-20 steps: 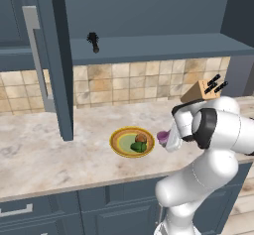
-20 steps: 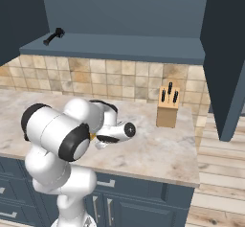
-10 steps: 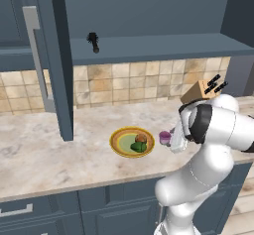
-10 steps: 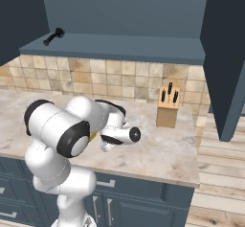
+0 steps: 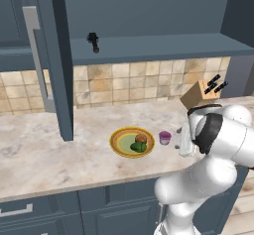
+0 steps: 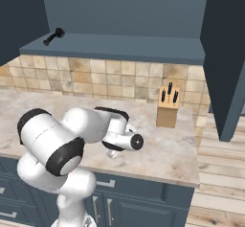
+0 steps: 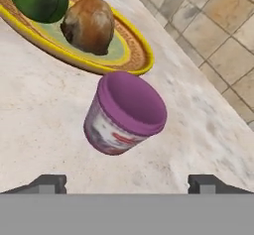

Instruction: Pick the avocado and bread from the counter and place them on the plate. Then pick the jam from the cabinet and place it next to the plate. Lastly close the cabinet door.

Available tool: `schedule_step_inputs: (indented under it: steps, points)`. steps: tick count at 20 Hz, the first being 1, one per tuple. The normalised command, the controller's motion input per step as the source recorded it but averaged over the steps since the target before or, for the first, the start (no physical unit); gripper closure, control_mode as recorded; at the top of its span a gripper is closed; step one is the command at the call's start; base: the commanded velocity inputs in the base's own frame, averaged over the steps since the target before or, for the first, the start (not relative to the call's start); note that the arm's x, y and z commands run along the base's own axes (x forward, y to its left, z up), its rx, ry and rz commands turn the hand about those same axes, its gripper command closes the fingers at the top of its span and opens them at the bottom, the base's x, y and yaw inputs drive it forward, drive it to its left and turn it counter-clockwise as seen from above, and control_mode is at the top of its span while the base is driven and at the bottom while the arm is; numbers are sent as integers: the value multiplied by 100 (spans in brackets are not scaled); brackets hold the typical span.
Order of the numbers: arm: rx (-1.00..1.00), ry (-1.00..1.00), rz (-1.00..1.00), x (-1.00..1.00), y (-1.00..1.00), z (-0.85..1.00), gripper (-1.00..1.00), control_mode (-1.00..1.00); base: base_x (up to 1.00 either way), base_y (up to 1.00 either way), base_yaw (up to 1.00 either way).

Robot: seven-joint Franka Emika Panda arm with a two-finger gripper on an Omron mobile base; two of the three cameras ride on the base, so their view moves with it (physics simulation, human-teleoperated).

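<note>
The gripper has just let go and is open now. The jam sits free beside the plate. The cabinet door is next.

Bare counter lies left of the plate; jam crowds its right.

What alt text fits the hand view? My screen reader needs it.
A pink-purple jam jar stands on the marbled counter beside a yellow-rimmed plate holding the avocado and bread. The open pincer frames the jar without touching it.
</note>
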Motion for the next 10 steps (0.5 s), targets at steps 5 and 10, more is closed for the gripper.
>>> schedule_step_inputs:
  steps: [5,10]
  points:
    - [-35,-18,14,-63,0,29,-100,-100,0,0,0]
    - [-36,-13,15,-54,0,60,-100,-100,0,0,0]
